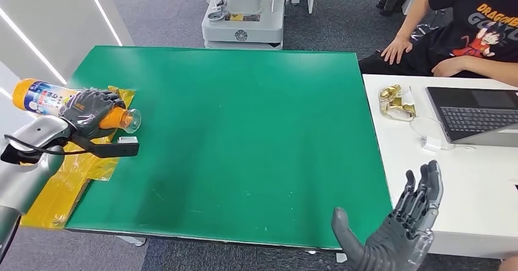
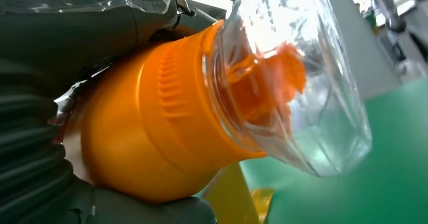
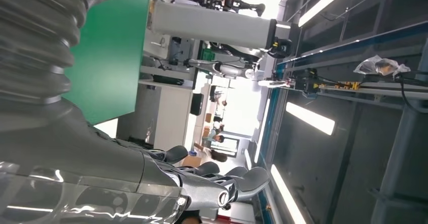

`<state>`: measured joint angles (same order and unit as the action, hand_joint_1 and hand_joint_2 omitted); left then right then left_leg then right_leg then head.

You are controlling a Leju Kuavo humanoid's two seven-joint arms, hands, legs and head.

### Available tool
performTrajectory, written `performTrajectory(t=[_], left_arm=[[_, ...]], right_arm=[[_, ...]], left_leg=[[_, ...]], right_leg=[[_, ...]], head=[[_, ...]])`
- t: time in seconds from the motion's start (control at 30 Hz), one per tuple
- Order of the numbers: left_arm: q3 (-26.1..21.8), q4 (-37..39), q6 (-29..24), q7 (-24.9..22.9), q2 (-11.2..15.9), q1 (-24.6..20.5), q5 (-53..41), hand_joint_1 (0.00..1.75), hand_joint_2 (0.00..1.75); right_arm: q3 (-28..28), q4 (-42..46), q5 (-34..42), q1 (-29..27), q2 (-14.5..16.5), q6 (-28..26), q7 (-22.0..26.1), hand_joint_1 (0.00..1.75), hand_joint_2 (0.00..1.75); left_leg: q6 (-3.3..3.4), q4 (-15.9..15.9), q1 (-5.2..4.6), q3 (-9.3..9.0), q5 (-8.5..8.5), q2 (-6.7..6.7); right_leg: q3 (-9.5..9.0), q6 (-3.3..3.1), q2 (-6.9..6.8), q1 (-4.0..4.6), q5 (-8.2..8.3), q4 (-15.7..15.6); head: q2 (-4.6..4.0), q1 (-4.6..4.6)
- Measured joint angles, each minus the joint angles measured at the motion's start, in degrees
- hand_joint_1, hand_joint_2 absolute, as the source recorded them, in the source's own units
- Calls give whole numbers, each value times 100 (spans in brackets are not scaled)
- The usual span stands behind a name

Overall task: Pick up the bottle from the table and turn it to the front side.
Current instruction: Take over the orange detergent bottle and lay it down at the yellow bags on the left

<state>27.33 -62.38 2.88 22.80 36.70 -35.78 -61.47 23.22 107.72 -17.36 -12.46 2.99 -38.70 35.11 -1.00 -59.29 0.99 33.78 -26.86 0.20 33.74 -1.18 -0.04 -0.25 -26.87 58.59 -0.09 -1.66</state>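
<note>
Right hand (image 1: 400,225): hovering near the green table's (image 1: 244,143) near right corner, fingers spread apart, gripping nothing. Left hand (image 1: 91,109): wrapping its fingers round the orange bottle (image 1: 43,97), holding it lying sideways above the table's left edge, over yellow-taped cardboard; the clear cap (image 2: 303,82) is pointing toward the table's middle. White side table (image 1: 464,179): standing against the green table's right side, bearing a laptop (image 1: 476,112) and a gold wrapper (image 1: 396,102). Person (image 1: 458,33): sitting at the far right behind the laptop. White machine base (image 1: 243,21): standing beyond the table's far edge.
</note>
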Motion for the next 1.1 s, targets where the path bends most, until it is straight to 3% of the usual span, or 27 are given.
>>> performTrajectory(t=[0.17, 0.37, 0.73, 1.1], left_arm=[[354, 880, 60, 343, -1, -319, 231, 175, 175], [596, 1446, 125, 475, 5, -403, 431, 175, 175], [869, 1562, 240, 498, 214, -239, 662, 175, 175], [1087, 1562, 165, 466, 185, -160, 528, 175, 175]], right_arm=[[-35, 162, -152, -13, 67, 128, -179, 0, 175], [-108, 303, -181, -44, 126, 247, -194, 0, 175], [-201, 381, -176, -95, 196, 354, -164, 0, 175], [-223, 386, 29, -141, 192, 257, -58, 0, 175]], left_leg=[[0, 0, 0, 0, 0, 2], [0, 0, 1, 1, 0, 1], [0, 0, 3, 3, 0, 0], [-1, 0, 3, 2, 0, 0]], right_leg=[[0, 0, 3, 0, 0, 0], [0, 0, 4, 0, 0, 0], [0, 0, 2, 2, 0, 0], [0, 0, 2, 2, 0, -1]], head=[[0, -1], [0, -1], [0, -1], [0, -1]])
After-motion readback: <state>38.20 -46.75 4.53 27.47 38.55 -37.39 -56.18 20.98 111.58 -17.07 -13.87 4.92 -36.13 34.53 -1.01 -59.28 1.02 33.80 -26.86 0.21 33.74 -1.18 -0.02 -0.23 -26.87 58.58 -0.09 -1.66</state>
